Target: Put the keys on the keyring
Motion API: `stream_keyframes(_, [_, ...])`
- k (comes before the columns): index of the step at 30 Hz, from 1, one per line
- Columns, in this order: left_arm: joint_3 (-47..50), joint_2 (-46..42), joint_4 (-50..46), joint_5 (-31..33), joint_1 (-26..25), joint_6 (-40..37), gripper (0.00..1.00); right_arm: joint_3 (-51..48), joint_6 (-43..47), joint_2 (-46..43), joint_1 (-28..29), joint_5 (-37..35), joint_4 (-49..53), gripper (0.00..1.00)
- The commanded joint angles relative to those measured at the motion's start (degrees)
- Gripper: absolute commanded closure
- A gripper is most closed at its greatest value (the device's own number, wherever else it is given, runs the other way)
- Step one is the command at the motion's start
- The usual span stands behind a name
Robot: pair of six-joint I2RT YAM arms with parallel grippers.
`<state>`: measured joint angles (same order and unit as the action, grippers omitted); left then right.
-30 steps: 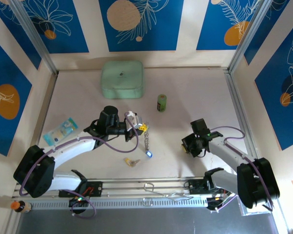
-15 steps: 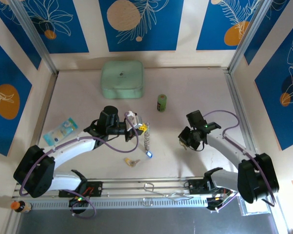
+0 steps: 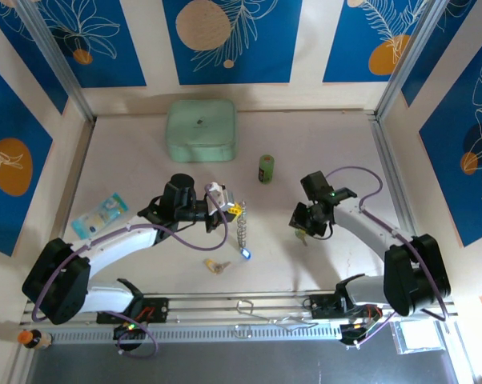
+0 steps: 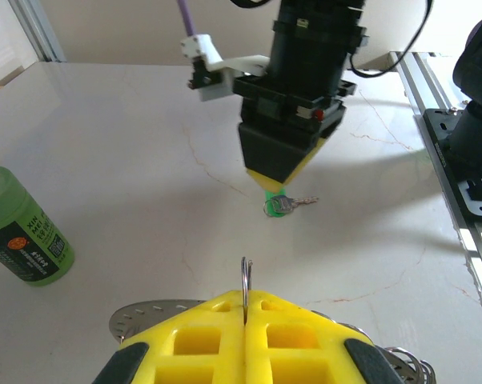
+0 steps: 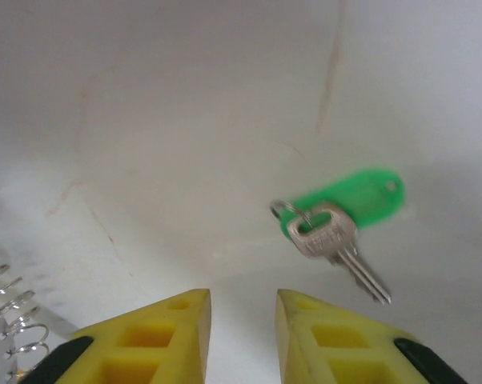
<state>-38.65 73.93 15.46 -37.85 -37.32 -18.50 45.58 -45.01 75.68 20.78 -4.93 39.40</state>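
- Top view: my left gripper (image 3: 232,210), just left of the frame's centre, is clenched on the upper end of the keyring (image 3: 241,229). The ring is a thin silvery coil running from the gripper toward the lower edge of the frame.
- A blue key (image 3: 246,253) sits at the ring's lower end, touching it. I cannot tell whether it is threaded on.
- A yellow key (image 3: 217,265) lies loose on the pale desk (image 3: 145,160), to the lower left of the blue key and apart from the ring.
- My right gripper (image 3: 303,230) points down at the desk right of centre, well apart from the ring.
- A mint-green box (image 3: 201,130) sits at the upper centre, and a small green cylinder (image 3: 266,169) stands to its lower right. A blue-green packet (image 3: 99,214) lies at the left.
- Left wrist view: my yellow fingers (image 4: 193,340), at the bottom of the frame, are pressed together. The ring's thin wire rises out of the seam between them, and coils show on either side.
- In the upper centre my right gripper points down just above a green key (image 4: 283,205), which lies flat on the desk. The green cylinder is at the left edge.
- Right wrist view: my two yellow fingers (image 5: 157,336), at the bottom, stand parted, with bare desk between them and nothing grasped.
- The green key lies right of centre, ahead of the fingers. Its green tag points to the upper right and its metal blade to the lower right.
- A stretch of the ring's coil shows in the lower left corner.
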Motion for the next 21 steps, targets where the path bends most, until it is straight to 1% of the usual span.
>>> stream_keyframes(1, [-0.2,-1.4,0.8,-0.8,-0.7,-1.4,1.0,3.0,12.1,4.1,-1.0,0.4,0.4,0.65])
stream_keyframes(4, [-0.1,-1.4,0.8,-0.7,-0.7,-1.5,1.0,5.1,16.6,7.8,-1.5,1.2,1.1,0.63])
stream_keyframes(11, [-0.2,-1.1,0.8,-1.1,-0.7,-1.5,1.0,10.2,22.3,16.3,0.5,-4.6,7.7,0.6])
stream_keyframes(17, [-0.2,-1.0,0.8,-1.0,-0.7,-1.4,1.0,11.6,23.9,20.0,1.3,-5.7,9.8,0.59])
stream_keyframes(21, [-0.2,-1.0,0.8,-0.9,-0.6,-1.5,1.0,12.6,23.4,21.9,2.3,-7.0,10.8,0.61])
